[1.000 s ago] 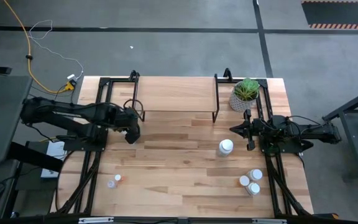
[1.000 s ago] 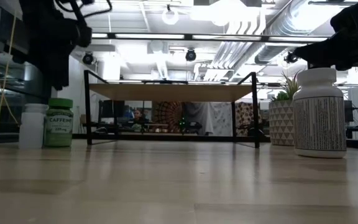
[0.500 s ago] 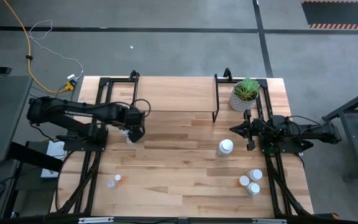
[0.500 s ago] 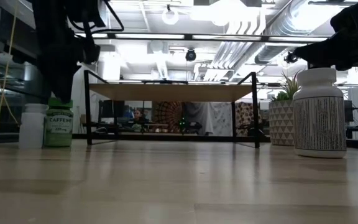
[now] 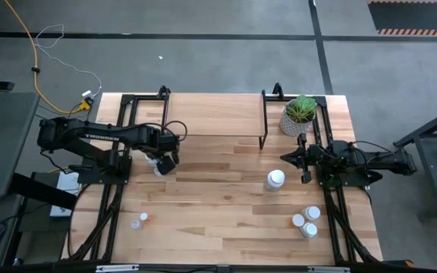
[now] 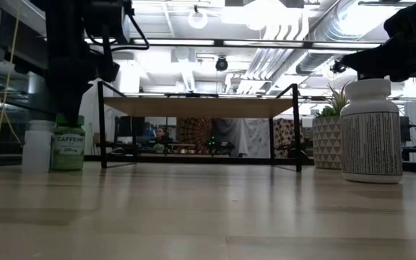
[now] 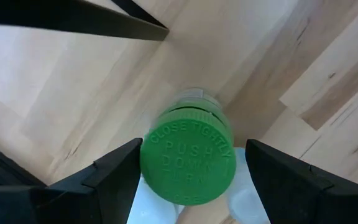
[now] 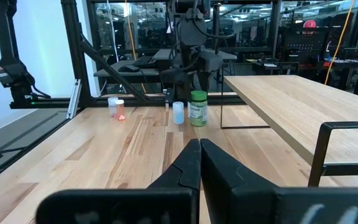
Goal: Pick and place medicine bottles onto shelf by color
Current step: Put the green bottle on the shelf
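A green-capped bottle [image 7: 188, 163] with a green label [image 6: 68, 142] stands upright on the table near the shelf's left front leg, with a white bottle [image 6: 36, 146] next to it. My left gripper [image 7: 194, 148] is open and points straight down over the pair [image 5: 158, 168], one finger on each side of the green cap; no contact shows. My right gripper [image 8: 199, 155] is shut and waits at the table's right side [image 5: 303, 159]. The shelf [image 5: 211, 114] stands at the far edge on black legs.
A large white bottle [image 5: 275, 180] stands near the right gripper. Three white-capped bottles [image 5: 306, 221] stand near the right front corner, and two small bottles, one orange, at the left front. A potted plant [image 5: 300, 114] stands right of the shelf.
My left gripper has come down over the green-capped bottle, until its fingers stand around the cap. Both bottles have stayed where they were.
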Motion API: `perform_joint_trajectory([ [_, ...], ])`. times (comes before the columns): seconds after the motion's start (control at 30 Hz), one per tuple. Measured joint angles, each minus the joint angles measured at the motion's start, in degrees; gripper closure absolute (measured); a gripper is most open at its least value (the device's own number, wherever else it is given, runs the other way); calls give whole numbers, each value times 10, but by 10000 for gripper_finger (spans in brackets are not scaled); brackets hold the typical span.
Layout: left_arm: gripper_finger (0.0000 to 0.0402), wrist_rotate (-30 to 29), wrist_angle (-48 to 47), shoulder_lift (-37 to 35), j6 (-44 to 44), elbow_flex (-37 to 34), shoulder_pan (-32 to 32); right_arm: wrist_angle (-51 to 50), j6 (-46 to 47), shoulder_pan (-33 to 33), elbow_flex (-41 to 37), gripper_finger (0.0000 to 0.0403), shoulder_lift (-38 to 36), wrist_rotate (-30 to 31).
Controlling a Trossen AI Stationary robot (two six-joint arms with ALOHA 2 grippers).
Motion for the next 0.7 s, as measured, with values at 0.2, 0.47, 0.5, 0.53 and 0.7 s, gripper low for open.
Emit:
perform_joint_trajectory([
  [0.2, 131, 1, 1, 0, -2, 0, 0, 0, 0, 0, 0, 402, 0, 0],
  [0.47, 204, 0, 1, -1, -2, 0, 0, 0, 0, 0, 0, 402, 0, 0],
  [0.5, 214, 0, 1, -1, -2, 0, 0, 0, 0, 0, 0, 402, 0, 0],
  [0.53, 218, 1, 2, -1, -2, 0, 0, 0, 0, 0, 0, 402, 0, 0],
  [0.7, 218, 10, -1, -1, -2, 3, 0, 0, 0, 0, 0, 402, 0, 0],
])
